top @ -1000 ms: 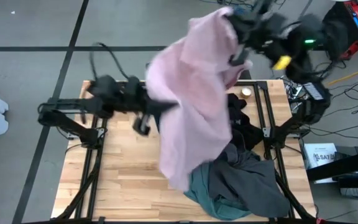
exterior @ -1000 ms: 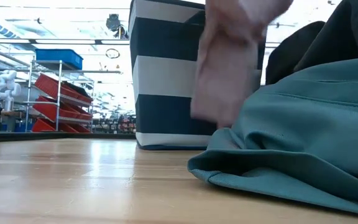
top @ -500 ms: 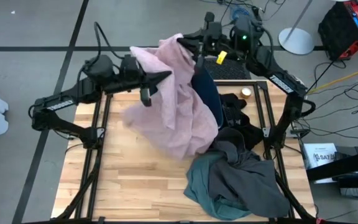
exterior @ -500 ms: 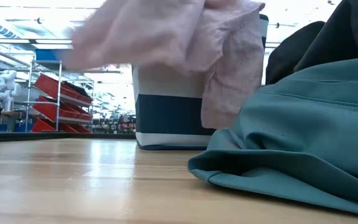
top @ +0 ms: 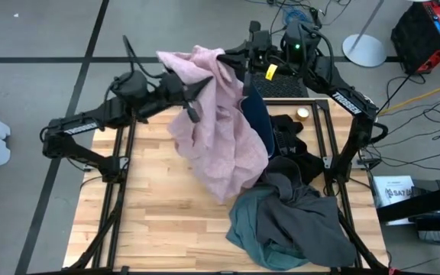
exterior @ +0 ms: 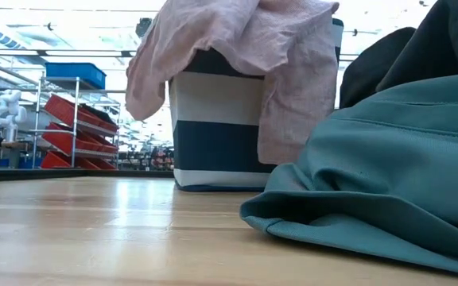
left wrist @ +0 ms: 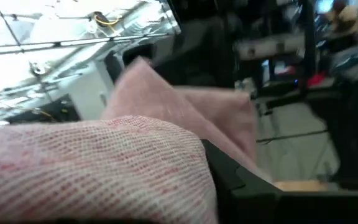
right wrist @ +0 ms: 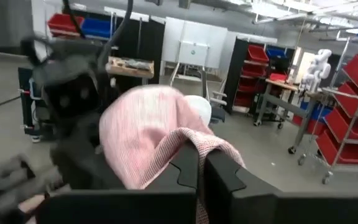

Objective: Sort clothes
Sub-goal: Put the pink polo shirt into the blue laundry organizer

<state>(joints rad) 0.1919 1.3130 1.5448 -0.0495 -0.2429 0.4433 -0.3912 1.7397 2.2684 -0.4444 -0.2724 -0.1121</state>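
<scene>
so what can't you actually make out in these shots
- Inside of the striped bin: low view, the pink garment hangs in front of it; high view, the same garment covers it.
- Left hand's grip: high view, fingers dark against pink fabric; left wrist view, cloth hides part of the hand.
- Clothes under the teal garment: low view, it blocks the pile behind.

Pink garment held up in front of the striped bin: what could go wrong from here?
1. Most of the pink garment hangs outside the striped bin, so it may fall onto the table once released.
2. The right gripper is shut on its edge; pulling away could drag it along.
</scene>
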